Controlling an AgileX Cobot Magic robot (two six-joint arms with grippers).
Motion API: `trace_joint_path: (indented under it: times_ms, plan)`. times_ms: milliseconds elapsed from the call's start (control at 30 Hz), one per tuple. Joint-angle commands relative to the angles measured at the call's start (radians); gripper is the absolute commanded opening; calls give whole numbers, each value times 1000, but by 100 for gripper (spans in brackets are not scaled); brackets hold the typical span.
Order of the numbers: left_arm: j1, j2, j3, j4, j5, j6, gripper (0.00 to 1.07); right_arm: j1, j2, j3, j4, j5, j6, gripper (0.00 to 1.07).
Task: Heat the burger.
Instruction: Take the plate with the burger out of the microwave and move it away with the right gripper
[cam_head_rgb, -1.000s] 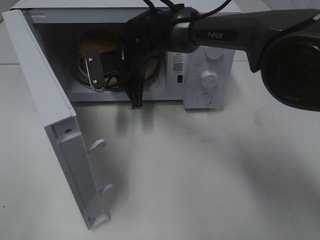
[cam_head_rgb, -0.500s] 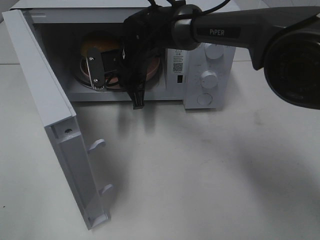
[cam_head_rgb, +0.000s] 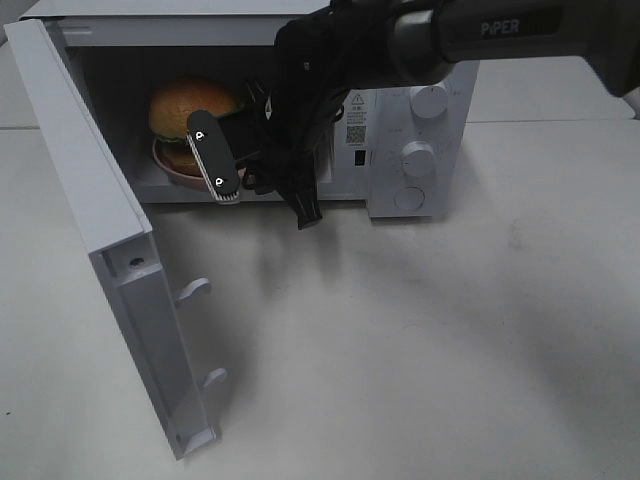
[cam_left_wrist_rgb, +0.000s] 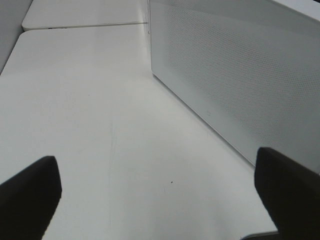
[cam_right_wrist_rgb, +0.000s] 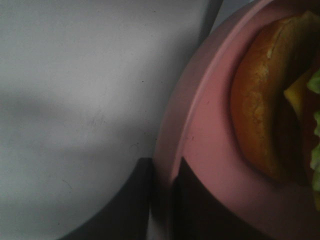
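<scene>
Your burger (cam_head_rgb: 190, 105) sits on the pink plate (cam_head_rgb: 172, 168) inside the microwave (cam_head_rgb: 420, 60), in the upper left of the exterior high frame, with the door (cam_head_rgb: 95, 230) swung wide toward the lower left. Your right gripper (cam_head_rgb: 262, 185) reaches into the cavity from the upper right; the right wrist view shows its fingers (cam_right_wrist_rgb: 200, 210) closed on the plate's rim beside the bun. Your left gripper (cam_left_wrist_rgb: 160, 197) hangs over the white table (cam_left_wrist_rgb: 90, 125) next to the microwave's perforated side, jaws spread wide and holding nothing.
</scene>
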Motion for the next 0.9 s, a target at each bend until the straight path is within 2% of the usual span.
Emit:
trace_joint_path:
  times_ms: [33, 367, 900]
  plan:
    - [3, -23, 3, 0, -8, -8, 100, -8, -75, 60, 33, -127, -56, 0]
    - [3, -23, 3, 0, -8, -8, 100, -11, -183, 243, 155, -215, -256, 0]
    - [3, -23, 3, 0, -8, -8, 100, -11, -326, 410, 279, -216, -397, 0]
